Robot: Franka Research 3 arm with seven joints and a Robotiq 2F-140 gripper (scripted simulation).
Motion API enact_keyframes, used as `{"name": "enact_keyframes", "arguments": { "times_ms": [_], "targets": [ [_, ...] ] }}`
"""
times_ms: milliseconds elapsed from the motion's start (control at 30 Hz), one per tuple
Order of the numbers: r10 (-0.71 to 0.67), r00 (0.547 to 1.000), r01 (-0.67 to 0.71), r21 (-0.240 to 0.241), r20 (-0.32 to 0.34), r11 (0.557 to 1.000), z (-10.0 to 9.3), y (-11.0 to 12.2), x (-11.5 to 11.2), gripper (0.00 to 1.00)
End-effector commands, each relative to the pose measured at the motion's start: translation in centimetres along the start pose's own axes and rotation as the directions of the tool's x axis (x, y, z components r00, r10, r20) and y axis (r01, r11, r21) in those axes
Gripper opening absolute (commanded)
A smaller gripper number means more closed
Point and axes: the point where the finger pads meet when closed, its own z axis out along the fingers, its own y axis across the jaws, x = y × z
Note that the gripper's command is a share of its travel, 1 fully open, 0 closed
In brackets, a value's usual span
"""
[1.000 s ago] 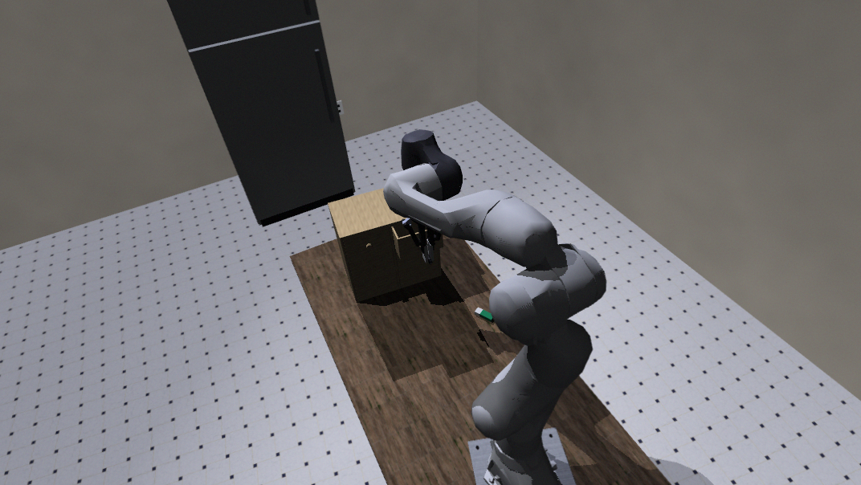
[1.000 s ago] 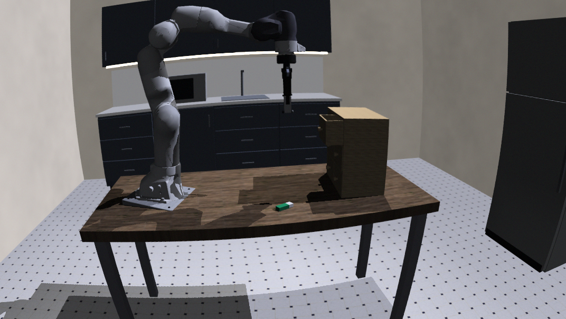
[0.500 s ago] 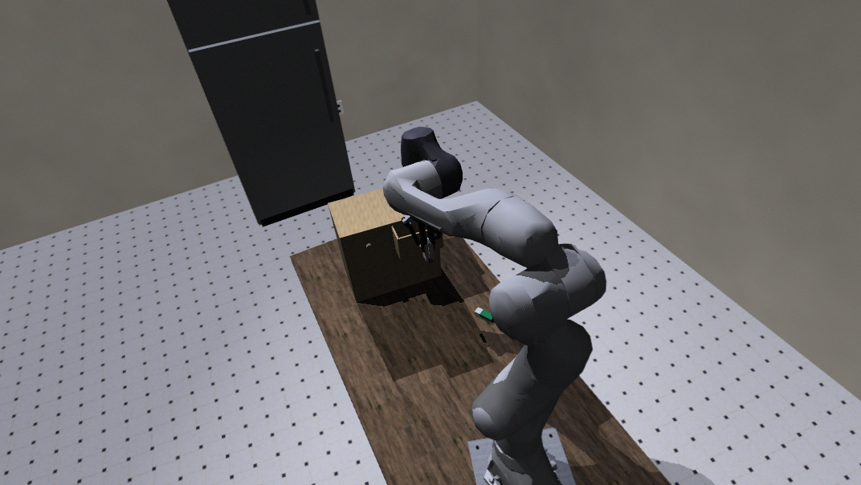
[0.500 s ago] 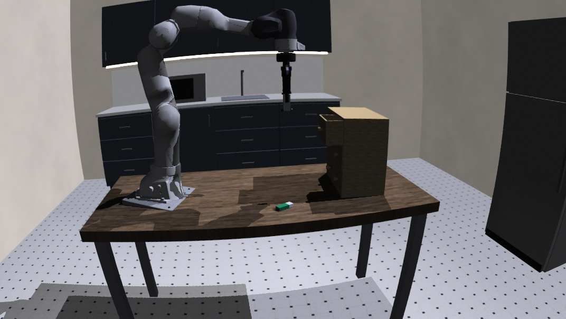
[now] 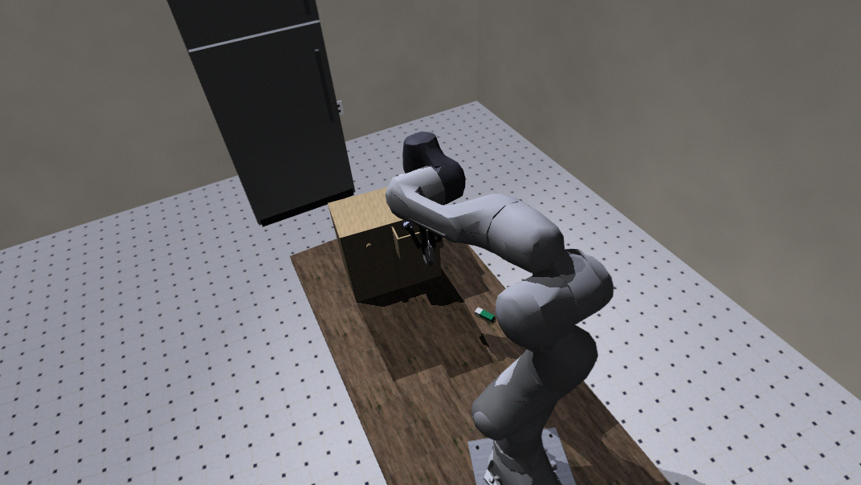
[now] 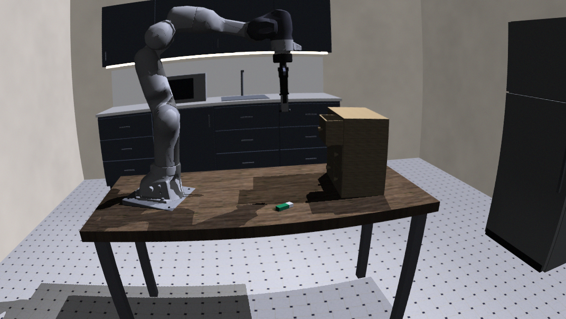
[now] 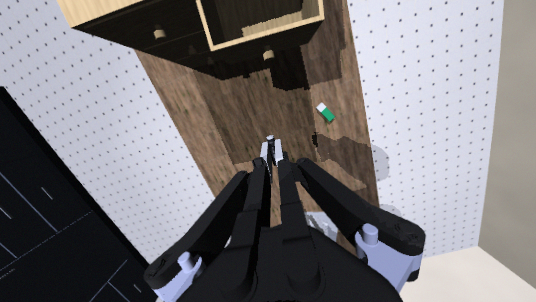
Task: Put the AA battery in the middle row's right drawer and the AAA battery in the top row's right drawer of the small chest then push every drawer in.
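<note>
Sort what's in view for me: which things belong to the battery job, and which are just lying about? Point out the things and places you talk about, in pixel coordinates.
Job:
- chest (image 5: 361, 213) (image 6: 363, 158) (image 7: 102, 9)
- open top-right drawer (image 5: 397, 243) (image 6: 333, 130) (image 7: 267, 36)
- gripper (image 5: 429, 260) (image 6: 284, 109) (image 7: 273, 149)
- batteries: can't make out either

Lying about:
- green-white block (image 5: 484, 315) (image 6: 284, 206) (image 7: 325, 112)

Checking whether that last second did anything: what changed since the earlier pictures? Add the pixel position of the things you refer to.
The gripper (image 5: 428, 255) (image 6: 284, 106) (image 7: 273, 149) shifted slightly away from the chest (image 5: 361, 214) (image 6: 366, 154) (image 7: 100, 10), toward the robot's base, and rose a touch. No grasp or release visible; it's shut on a slim dark object (image 7: 270, 144). The chest, its open top-right drawer (image 6: 333, 132) (image 7: 265, 39) and the green-and-white block (image 5: 484, 315) (image 6: 284, 206) (image 7: 325, 112) stayed put.
</note>
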Motion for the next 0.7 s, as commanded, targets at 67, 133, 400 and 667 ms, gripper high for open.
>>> {"name": "enact_keyframes", "arguments": {
  "times_ms": [67, 133, 400, 667],
  "targets": [
    [0.008, 0.997, -0.008, 0.0, -0.082, 1.0, -0.3, 0.0, 0.4, 0.03],
    [0.008, 0.995, -0.008, 0.0, -0.101, 1.0, -0.3, 0.0, 0.4, 0.03],
    [0.008, 0.954, -0.008, 0.0, -0.3, 1.0, 0.0, 0.0, -0.1, 0.03],
    [0.007, 0.883, -0.008, 0.0, -0.469, 1.0, 0.2, 0.0, -0.6, 0.03]
  ]
}}
